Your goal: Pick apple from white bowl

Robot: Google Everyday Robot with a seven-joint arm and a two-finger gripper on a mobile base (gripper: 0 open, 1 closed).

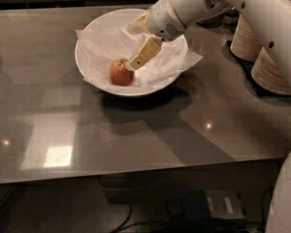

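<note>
The apple (pixel 120 72), reddish-orange and round, lies in the front part of the white bowl (pixel 92 76), on crumpled white paper (pixel 106 42). The bowl stands on the grey table toward the back. My gripper (pixel 138 57) comes in from the upper right on a white arm and hangs over the bowl's middle, its beige finger (pixel 146 52) pointing down-left, with its tip just right of the apple and slightly above it. Only one finger shows plainly.
Stacks of beige paper bowls (pixel 266 67) stand at the table's right back edge, behind my arm (pixel 252 13). The grey glossy tabletop (pixel 136 140) stretches in front of the bowl to its front edge, with cables on the floor below.
</note>
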